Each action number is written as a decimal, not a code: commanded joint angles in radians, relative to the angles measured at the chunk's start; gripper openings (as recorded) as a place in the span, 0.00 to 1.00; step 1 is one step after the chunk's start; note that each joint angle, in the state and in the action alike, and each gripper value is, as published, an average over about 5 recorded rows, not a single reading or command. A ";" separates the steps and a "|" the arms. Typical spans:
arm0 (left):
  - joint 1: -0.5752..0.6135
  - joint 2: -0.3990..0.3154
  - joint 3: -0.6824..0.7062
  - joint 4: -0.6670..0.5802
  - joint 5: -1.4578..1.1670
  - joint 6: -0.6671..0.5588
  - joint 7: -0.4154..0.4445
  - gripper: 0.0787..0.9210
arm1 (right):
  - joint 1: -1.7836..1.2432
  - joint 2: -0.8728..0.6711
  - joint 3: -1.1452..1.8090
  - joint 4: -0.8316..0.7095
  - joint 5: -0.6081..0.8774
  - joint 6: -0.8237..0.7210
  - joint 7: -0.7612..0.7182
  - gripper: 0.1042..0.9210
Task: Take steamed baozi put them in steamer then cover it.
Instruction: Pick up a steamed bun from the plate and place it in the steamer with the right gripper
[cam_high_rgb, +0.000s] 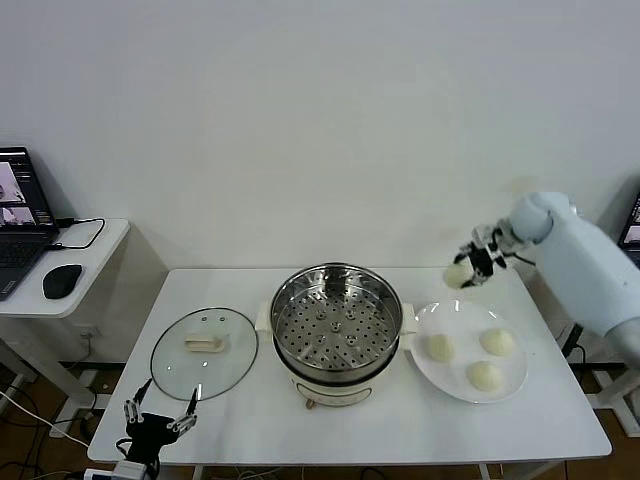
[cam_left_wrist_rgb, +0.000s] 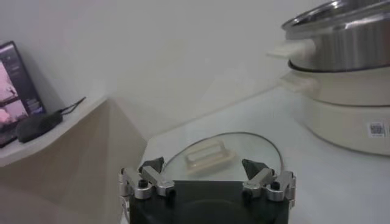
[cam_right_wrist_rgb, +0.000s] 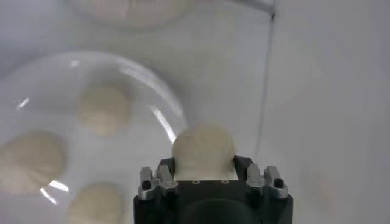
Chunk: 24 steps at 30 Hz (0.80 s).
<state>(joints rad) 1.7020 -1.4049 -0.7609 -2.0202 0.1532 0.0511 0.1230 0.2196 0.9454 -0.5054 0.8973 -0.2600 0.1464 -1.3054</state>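
A: What is on the table, left to right?

B: The left gripper (cam_high_rgb: 158, 418) waits with jaws wide and empty at the near edge, by the cover (cam_high_rgb: 204, 352). The steamer (cam_high_rgb: 337, 312) is in the middle, empty. A white plate (cam_high_rgb: 452, 377) holds three baozi (cam_high_rgb: 441, 347).

A: And the fourth?

B: The right gripper (cam_high_rgb: 472, 262) pinches the fourth baozi (cam_high_rgb: 457, 275) above the plate's far edge.

A: Risks?

B: The soft bun could slip loose, or clip the steamer's raised rim if carried low.
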 joint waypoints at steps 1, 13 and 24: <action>0.012 -0.006 -0.009 -0.026 0.008 -0.007 -0.004 0.88 | 0.290 0.213 -0.196 -0.133 0.196 0.207 -0.093 0.60; 0.029 -0.040 -0.019 -0.042 0.027 -0.009 -0.013 0.88 | 0.205 0.303 -0.284 0.060 0.160 0.519 -0.061 0.61; 0.040 -0.052 -0.009 -0.043 0.049 -0.008 -0.012 0.88 | 0.166 0.284 -0.360 0.236 0.016 0.633 -0.006 0.61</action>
<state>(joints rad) 1.7360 -1.4518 -0.7742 -2.0577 0.1910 0.0425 0.1118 0.3848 1.2011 -0.7900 1.0220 -0.1711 0.6421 -1.3351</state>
